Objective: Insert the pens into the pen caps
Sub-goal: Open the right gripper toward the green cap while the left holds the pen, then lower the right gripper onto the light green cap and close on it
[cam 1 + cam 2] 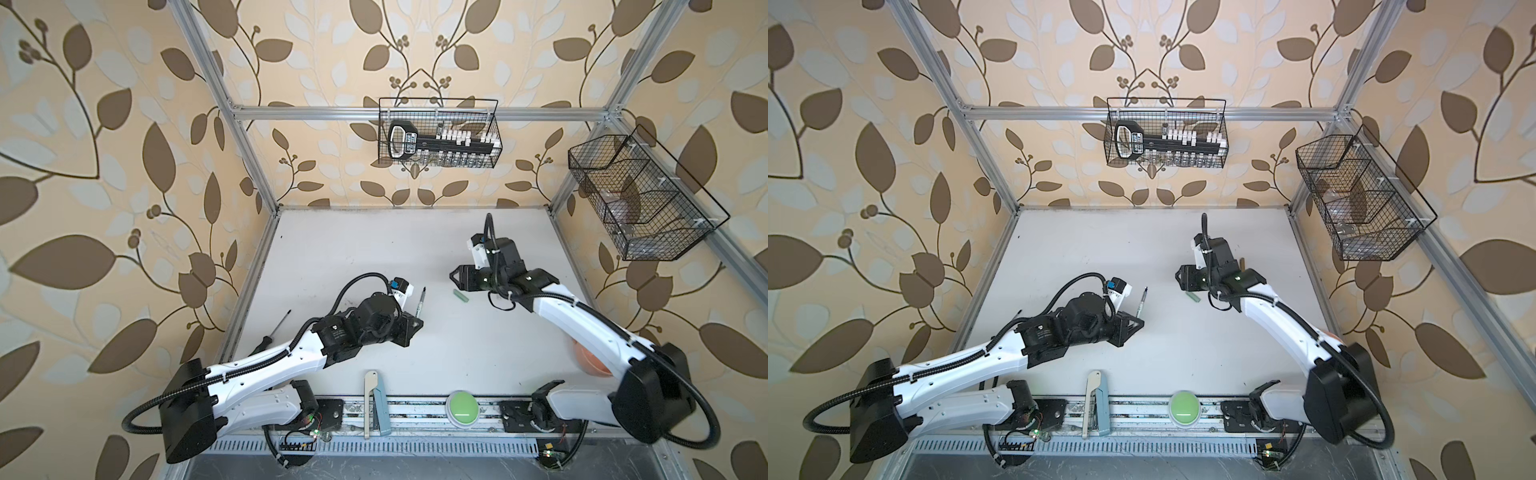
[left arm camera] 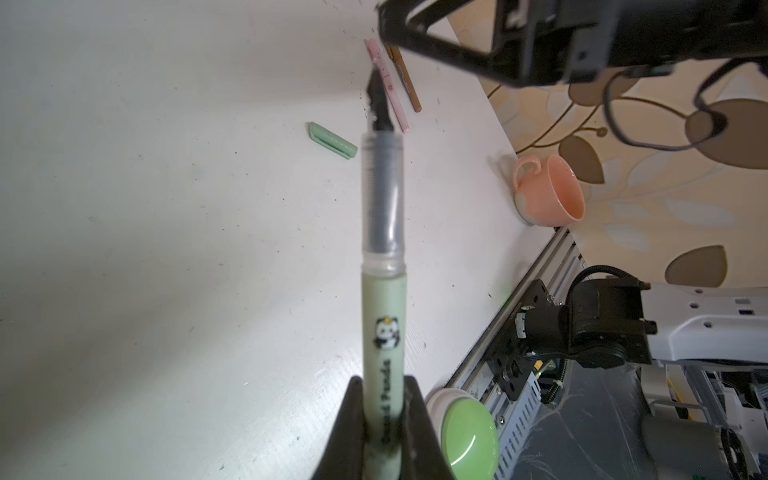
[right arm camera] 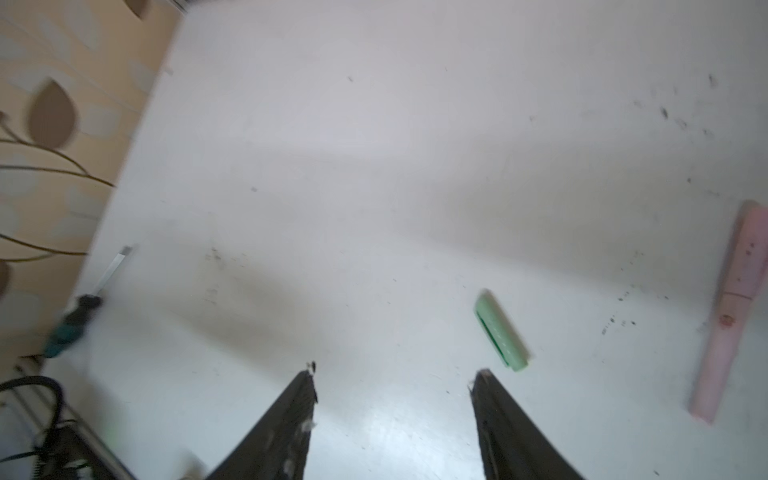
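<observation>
The flat white tabletop (image 1: 374,249) carries the work. The left gripper (image 2: 384,384) is clamped tight on the tail end of a pale green plastic stick pen (image 2: 383,257), held off the surface with its dark tip pointing towards the back of the table. The right gripper (image 3: 395,372) hangs over the table, jaws parted and nothing between them. A pink stick pen (image 2: 397,112) and a brown stick pen (image 2: 405,81) lie side by side near the table's right edge; whether they are capped I cannot tell. The short green tube cap (image 3: 500,330) lies flat just beside the right fingertips. The step in hand looks like capping the held pen. Next, the right gripper must close on that cap, lift it, and line its open end up with the pen tip.
</observation>
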